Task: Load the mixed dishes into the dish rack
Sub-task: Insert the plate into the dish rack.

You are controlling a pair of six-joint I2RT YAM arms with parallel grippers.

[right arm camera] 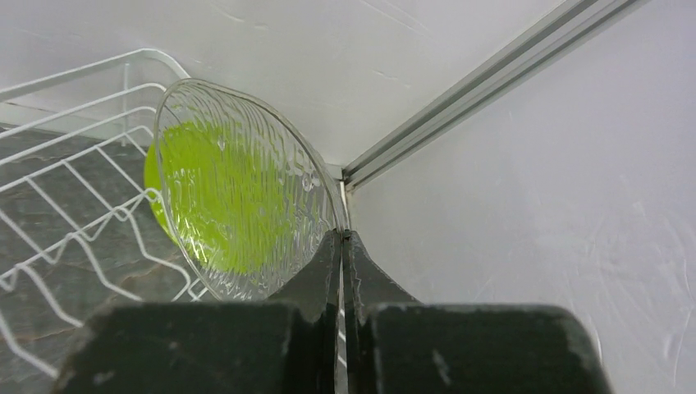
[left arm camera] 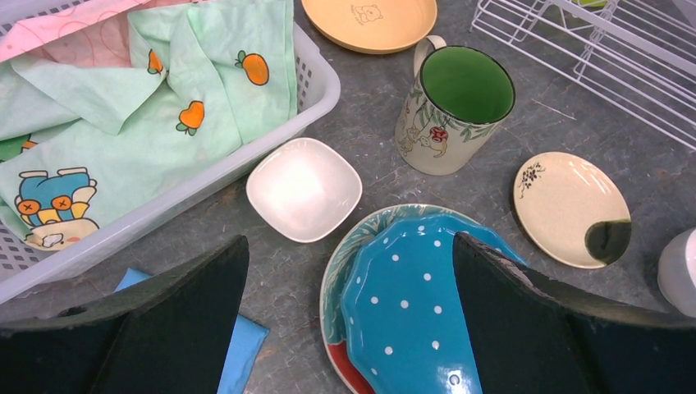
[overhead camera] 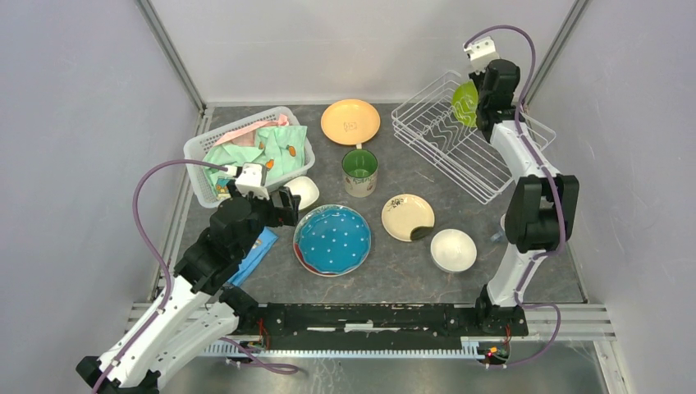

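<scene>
My right gripper [overhead camera: 484, 103] is shut on the rim of a clear ribbed glass dish, holding it upright over the far end of the white wire dish rack [overhead camera: 460, 156]; I cannot tell whether its lower edge rests on the wires [right arm camera: 74, 213]. My left gripper [left arm camera: 349, 246] is open and empty, just above the blue white-dotted plate [left arm camera: 418, 304], which lies on a red plate [left arm camera: 349, 369]. A small white square bowl [left arm camera: 304, 189], a beige mug, green inside [left arm camera: 455, 107], a cream plate [left arm camera: 566, 205], an orange plate [overhead camera: 350, 121] and a white bowl [overhead camera: 453, 249] sit on the table.
A white plastic basket [overhead camera: 205, 160] of clothes stands at the far left. A folded blue cloth [overhead camera: 254, 254] lies under my left arm. Grey walls close in the left, back and right sides, and the rack stands close to the right wall.
</scene>
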